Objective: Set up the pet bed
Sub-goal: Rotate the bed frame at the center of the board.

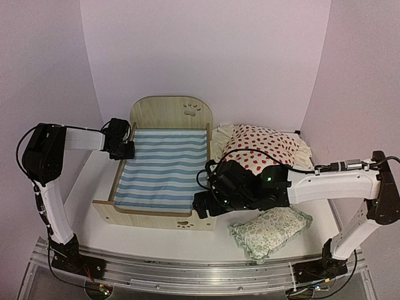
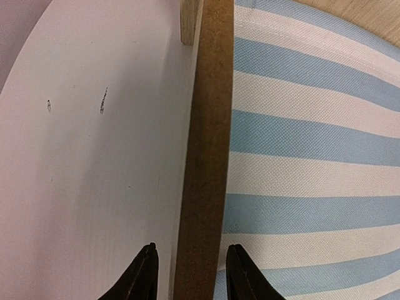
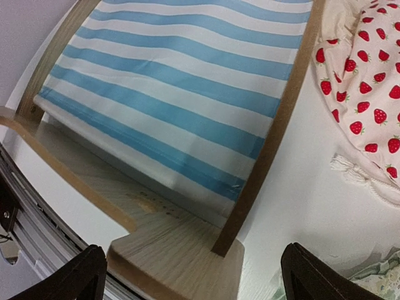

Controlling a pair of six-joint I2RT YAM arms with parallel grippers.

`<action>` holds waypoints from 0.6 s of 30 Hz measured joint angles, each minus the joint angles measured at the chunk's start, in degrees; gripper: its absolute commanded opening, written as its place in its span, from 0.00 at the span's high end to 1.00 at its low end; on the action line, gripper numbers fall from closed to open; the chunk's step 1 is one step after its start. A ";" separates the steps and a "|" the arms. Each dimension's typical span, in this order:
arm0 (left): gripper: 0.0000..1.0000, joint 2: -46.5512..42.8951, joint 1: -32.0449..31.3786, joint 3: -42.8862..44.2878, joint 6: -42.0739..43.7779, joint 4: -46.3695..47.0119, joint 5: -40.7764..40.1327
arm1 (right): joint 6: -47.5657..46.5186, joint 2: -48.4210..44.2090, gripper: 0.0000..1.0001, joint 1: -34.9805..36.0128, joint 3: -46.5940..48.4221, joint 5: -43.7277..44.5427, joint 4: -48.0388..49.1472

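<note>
The pet bed (image 1: 162,169) stands on the white table, arched headboard (image 1: 170,114) at the back and footboard (image 1: 156,219) at the front, with nothing on its striped base. My left gripper (image 1: 125,150) is open. In the left wrist view (image 2: 190,275) its fingers straddle the bed's left side rail (image 2: 206,144) with a gap on each side. My right gripper (image 1: 203,209) is wide open at the bed's near right corner. In the right wrist view (image 3: 194,275) it hovers over the footboard end (image 3: 181,250) and the right side rail (image 3: 275,137).
A cream red-dotted cushion (image 1: 259,145) lies right of the bed, partly under my right arm, and also shows in the right wrist view (image 3: 369,81). A small green floral pillow (image 1: 270,230) lies at the front right. White walls enclose the table (image 1: 187,240).
</note>
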 measured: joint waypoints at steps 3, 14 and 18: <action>0.65 -0.28 0.00 -0.34 -0.47 -0.04 -0.25 | 0.02 1.03 0.02 2.47 0.91 1.36 -0.90; 0.96 -0.76 -0.47 -0.89 2.81 -0.62 -2.95 | 0.87 8.45 0.04 5.35 1.85 9.72 -3.60; 0.99 -3.13 -0.52 -4.43 0.71 0.39 -4.97 | -0.16 8.56 0.04 5.28 1.75 17.01 -3.73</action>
